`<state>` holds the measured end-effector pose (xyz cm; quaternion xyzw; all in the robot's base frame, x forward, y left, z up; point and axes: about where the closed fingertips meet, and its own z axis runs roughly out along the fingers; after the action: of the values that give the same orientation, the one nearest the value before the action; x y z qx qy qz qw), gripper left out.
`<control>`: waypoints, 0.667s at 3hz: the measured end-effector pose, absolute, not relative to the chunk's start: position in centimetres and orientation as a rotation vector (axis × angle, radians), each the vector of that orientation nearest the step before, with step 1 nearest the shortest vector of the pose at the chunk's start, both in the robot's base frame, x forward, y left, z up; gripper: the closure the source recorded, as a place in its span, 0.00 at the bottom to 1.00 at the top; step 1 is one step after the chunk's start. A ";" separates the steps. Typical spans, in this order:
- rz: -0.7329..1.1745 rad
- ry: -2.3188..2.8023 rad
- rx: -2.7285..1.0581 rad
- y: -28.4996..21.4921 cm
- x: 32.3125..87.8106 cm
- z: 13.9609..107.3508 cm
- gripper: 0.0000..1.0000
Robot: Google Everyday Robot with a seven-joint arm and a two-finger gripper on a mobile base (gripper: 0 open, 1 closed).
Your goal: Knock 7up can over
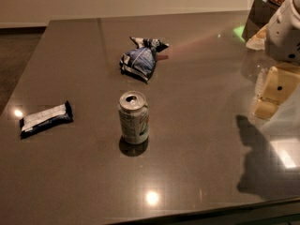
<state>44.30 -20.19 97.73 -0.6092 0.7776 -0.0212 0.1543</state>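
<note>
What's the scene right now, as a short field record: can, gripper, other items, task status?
target: 7up can, upright, pull-tab top showing, near the front middle of the table
gripper: gripper at the right edge of the view, far to the right of the can, not touching it
other items: blue-and-white snack bag behind the can; wrapper bar lying flat to the can's left
contact: nothing touches the can
task status: can not yet knocked over
</note>
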 end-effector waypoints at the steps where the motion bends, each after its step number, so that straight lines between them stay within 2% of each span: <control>1: 0.015 2.188 -1.746 -16.8 45.6 97.1 0.00; 2: 0.138 2.054 -1.739 -10.6 46.5 95.7 0.00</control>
<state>46.48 -10.63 95.70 -0.6293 0.7432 0.0500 0.2217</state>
